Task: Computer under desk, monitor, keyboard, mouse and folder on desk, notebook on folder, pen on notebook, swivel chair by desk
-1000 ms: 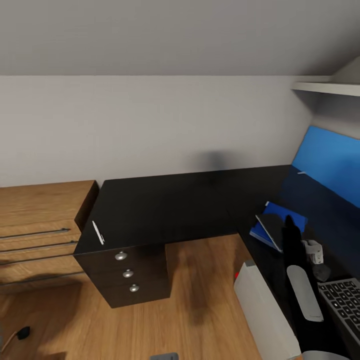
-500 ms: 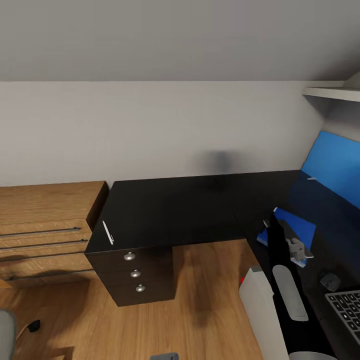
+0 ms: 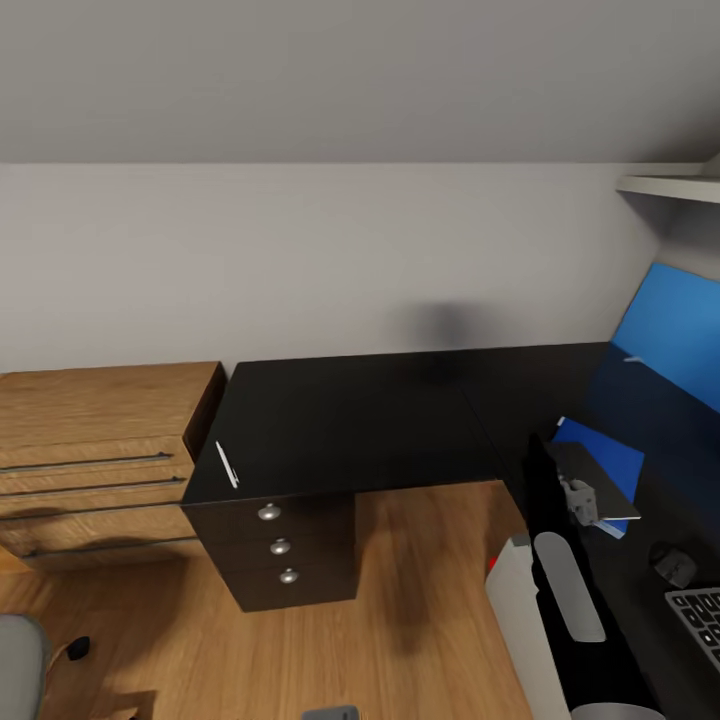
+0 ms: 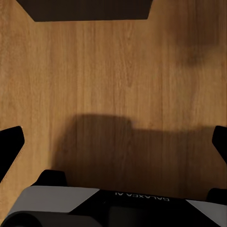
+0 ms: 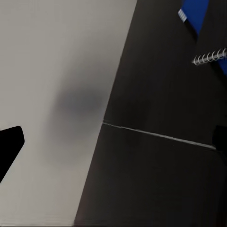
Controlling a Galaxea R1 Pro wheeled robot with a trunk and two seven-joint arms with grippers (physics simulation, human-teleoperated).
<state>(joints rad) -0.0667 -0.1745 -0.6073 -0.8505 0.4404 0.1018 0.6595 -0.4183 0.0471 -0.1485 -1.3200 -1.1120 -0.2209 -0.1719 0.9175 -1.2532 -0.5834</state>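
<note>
While your head camera looks down over the black L-shaped desk [image 3: 370,420], the pen [image 3: 227,464] lies on its near-left corner, just above the drawers with round silver knobs [image 3: 280,546] and beside the light wooden counter [image 3: 100,450].

Folder [image 3: 612,462], bright blue, sits on the desk's right wing; the spiral notebook [image 3: 592,478] lies on top of it. Mouse [image 3: 674,564] rests just past it, keyboard [image 3: 700,615] at the frame's edge. Your right arm reaches out along the desk's front; a pale tower, the computer [image 3: 520,630], sits beside it toward the floor.

Left gripper [image 4: 113,146]: your fingers [image 4: 9,146] are spread wide over bare wooden floor [image 4: 113,71], holding nothing.

Right gripper [image 5: 113,146]: fingers [image 5: 9,144] likewise spread, empty, over the desk by the wall; the notebook's wire binding [image 5: 208,57] and the folder's blue corner [image 5: 194,14] lie well ahead of it.
</note>
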